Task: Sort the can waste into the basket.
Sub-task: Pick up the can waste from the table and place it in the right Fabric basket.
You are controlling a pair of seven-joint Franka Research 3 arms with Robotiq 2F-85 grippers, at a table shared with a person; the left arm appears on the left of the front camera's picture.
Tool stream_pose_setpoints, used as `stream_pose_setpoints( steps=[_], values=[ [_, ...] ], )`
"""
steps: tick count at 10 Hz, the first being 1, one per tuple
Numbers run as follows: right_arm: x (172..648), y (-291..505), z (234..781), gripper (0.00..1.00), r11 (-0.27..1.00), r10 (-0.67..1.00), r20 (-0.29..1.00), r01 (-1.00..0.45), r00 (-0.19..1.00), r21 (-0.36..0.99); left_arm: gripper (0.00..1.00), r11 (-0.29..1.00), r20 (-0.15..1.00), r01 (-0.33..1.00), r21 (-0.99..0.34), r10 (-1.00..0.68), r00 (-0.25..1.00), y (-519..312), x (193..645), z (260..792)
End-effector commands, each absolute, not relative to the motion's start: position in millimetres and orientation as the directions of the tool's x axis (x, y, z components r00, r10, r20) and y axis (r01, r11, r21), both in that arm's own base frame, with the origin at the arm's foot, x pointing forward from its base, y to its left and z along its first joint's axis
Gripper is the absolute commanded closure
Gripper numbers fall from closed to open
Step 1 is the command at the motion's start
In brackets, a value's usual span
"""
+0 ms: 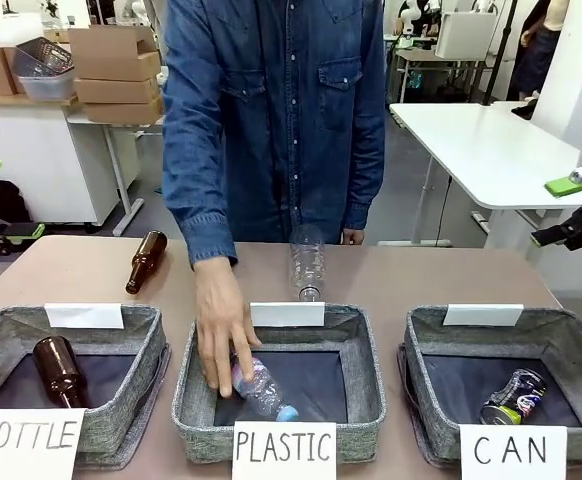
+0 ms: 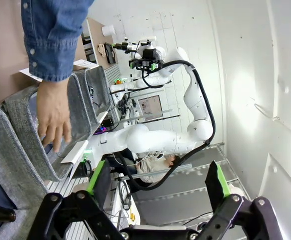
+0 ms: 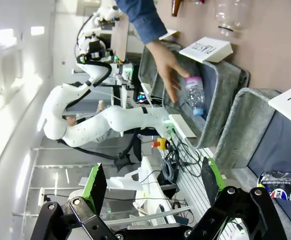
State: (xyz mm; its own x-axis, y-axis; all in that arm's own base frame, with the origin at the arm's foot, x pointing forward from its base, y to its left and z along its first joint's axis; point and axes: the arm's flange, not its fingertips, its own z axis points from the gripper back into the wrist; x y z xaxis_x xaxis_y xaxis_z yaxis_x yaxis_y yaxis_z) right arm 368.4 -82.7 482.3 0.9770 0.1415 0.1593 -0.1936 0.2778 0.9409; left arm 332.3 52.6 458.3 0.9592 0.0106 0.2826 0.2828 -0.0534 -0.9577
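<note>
The CAN basket (image 1: pixel 431 345) stands at the front right of the table, with its grey wall (image 3: pixel 245 125) also in the right wrist view. A dark can with yellow, green and blue print (image 1: pixel 514 396) lies on its side in the basket's right part (image 3: pixel 280 186). The crushed red can is hidden by the person's arm in the front view. My right gripper (image 1: pixel 566 210) hangs open and empty at the right edge, above and beyond the basket; it also shows in its own wrist view (image 3: pixel 153 185). At the far left edge my left gripper (image 1: pixel 1 200) is likewise open and empty, as its own view (image 2: pixel 160 185) confirms.
A person's hand (image 1: pixel 221 335) reaches into the middle PLASTIC basket (image 1: pixel 196 385), touching a clear bottle (image 1: pixel 261 388). The BOTTLE basket (image 1: pixel 156 350) at left holds a brown bottle (image 1: pixel 59 372). Another brown bottle (image 1: pixel 146 262) and a clear plastic bottle (image 1: pixel 308 265) lie on the table behind the baskets.
</note>
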Motion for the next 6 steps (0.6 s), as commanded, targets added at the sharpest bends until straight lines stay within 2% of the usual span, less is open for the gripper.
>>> stream_pose_setpoints(
  steps=[1,3,4,6],
  values=[
    [368.0,-83.8,480.9,0.0,0.288,0.15,0.18,-0.217,0.972,0.933,0.0,0.01,0.266,0.268,-0.963,-0.061,0.962,39.7,351.5,459.8],
    [368.0,-83.8,480.9,0.0,0.288,0.15,0.18,-0.217,0.972,0.933,0.0,0.154,0.168,0.192,-0.969,-0.159,0.973,5.1,403.7,455.3],
    [368.0,-83.8,480.9,0.0,0.288,0.15,0.18,-0.217,0.972,0.933,0.0,0.178,0.168,0.197,-0.964,-0.169,0.971,9.5,414.3,460.9],
    [368.0,-83.8,480.9,0.0,0.288,0.15,0.18,-0.217,0.972,0.933,0.0,0.082,0.234,0.231,-0.969,0.025,0.972,77.8,379.9,479.9]
  ],
)
